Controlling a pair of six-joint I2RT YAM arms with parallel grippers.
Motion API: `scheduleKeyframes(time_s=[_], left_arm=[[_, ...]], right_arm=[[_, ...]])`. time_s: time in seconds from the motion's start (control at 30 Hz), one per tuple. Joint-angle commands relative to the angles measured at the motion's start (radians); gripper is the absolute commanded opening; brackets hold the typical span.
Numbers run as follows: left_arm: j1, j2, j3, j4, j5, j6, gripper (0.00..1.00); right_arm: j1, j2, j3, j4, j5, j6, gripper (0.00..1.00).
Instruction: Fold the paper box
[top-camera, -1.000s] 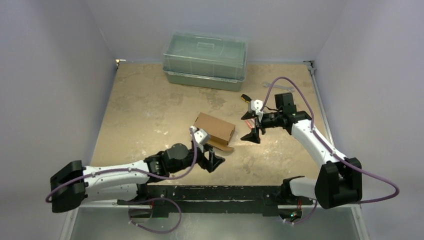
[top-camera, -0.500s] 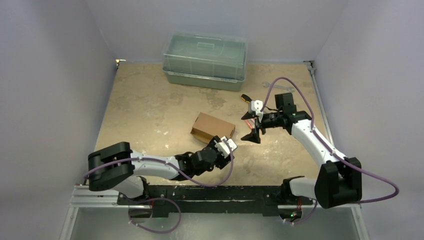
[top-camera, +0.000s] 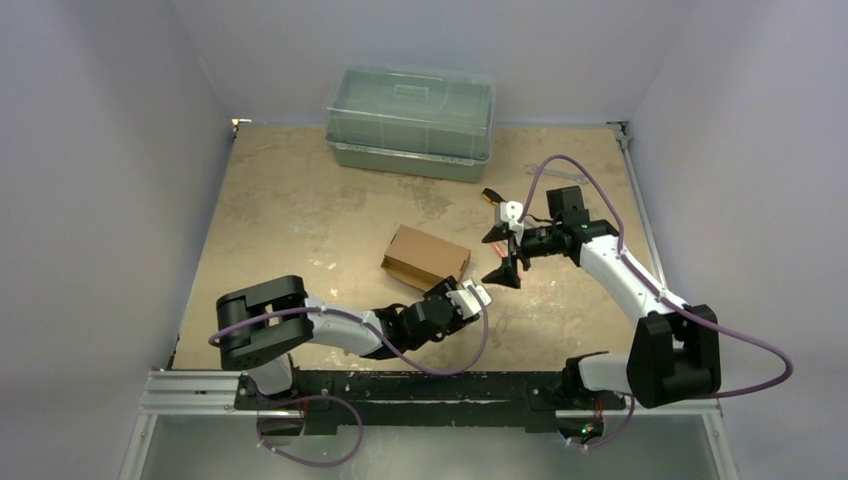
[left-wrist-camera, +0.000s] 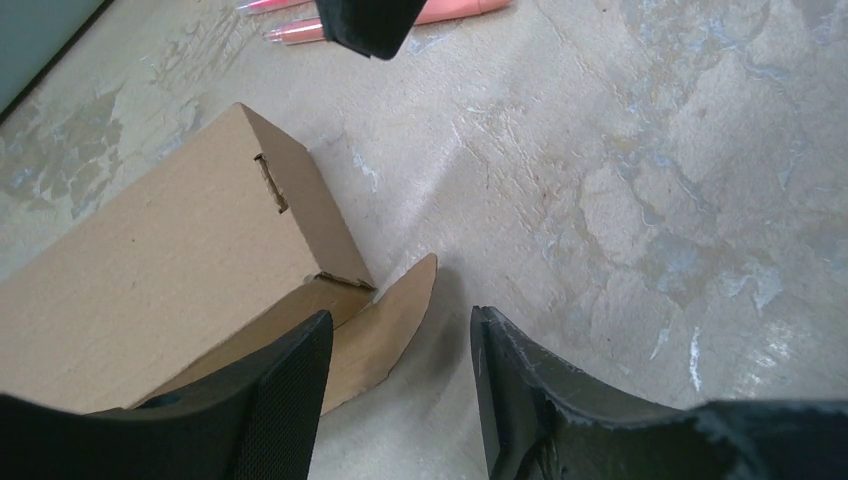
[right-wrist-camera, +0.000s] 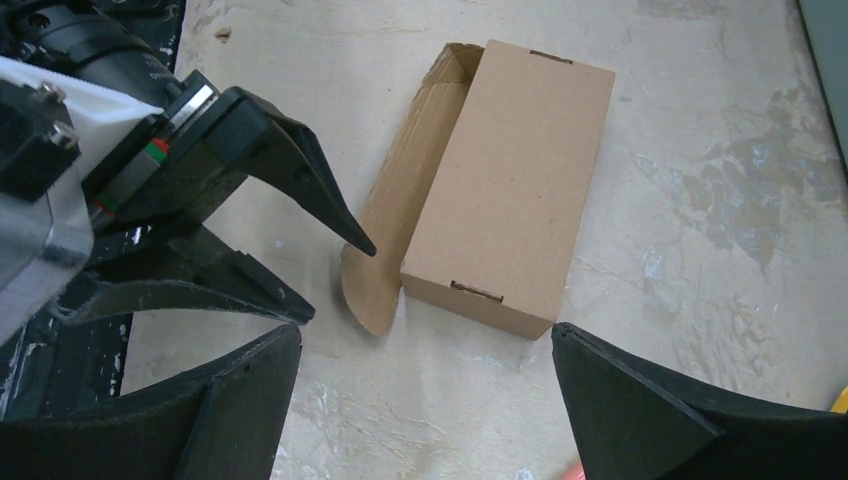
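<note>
Black fingers on the left gripper (top-camera: 462, 296) are parted with nothing pinched between them. It sits low over the table (top-camera: 290, 210) at about 5 o'clock from the paper box (top-camera: 427, 255), nosed right up to the near right corner. From the left wrist camera the left gripper (left-wrist-camera: 400, 330) frames the tip of a rounded flap, which lies open and flat on the table beside the carton, and I can't tell for sure if either finger is actually touching it. The paper box (left-wrist-camera: 180, 270) itself is plain brown card, a small rectangular carton lying flat roughly mid-table, long side running left to right and skewed a bit, with little slot cuts showing at the end panel. At its 3 o'clock hangs the right gripper (top-camera: 500, 256) — jaws spread wide, holding nothing, tips pointed back toward the carton but clear of it. The right wrist view shows the right gripper (right-wrist-camera: 425, 335) looking down on the paper box (right-wrist-camera: 510, 190), with the loose flap running along one long edge. A couple of pink pens (left-wrist-camera: 450, 12) lie on the table past the box — seen best from the left wrist. Way out at 12 o'clock, against the back wall, sits a green-grey plastic container (top-camera: 410, 120) with its lid on, well apart from everything else.
</note>
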Motion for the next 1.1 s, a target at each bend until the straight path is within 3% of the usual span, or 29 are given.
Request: scheduleKeyframes(time_s=[0.0,0.27,0.47,0.73,0.9,1.07], left_arm=[[-0.007,0.037,0.054,0.031,-0.037,0.081,0.51],[-0.007,0.07,0.069,0.002,-0.027,0.107,0.41],[-0.007,0.098,0.081,0.004,-0.027,0.103,0.25],[-0.006,0.1,0.074,0.014,-0.042,0.091,0.22],[-0.007,0.108,0.082,0.009,-0.038,0.086,0.08],[-0.007,0.114,0.089,-0.008,-0.041,0.06,0.06]], right_arm=[[-0.003,0.005,0.027,-0.022,-0.013,-0.02,0.98],[-0.004,0.016,0.031,-0.033,-0.014,-0.032,0.98],[-0.003,0.022,0.032,-0.038,-0.012,-0.034,0.98],[-0.003,0.028,0.036,-0.042,-0.013,-0.034,0.98],[-0.004,0.031,0.037,-0.044,-0.013,-0.034,0.98],[-0.003,0.034,0.036,-0.044,-0.011,-0.033,0.98]])
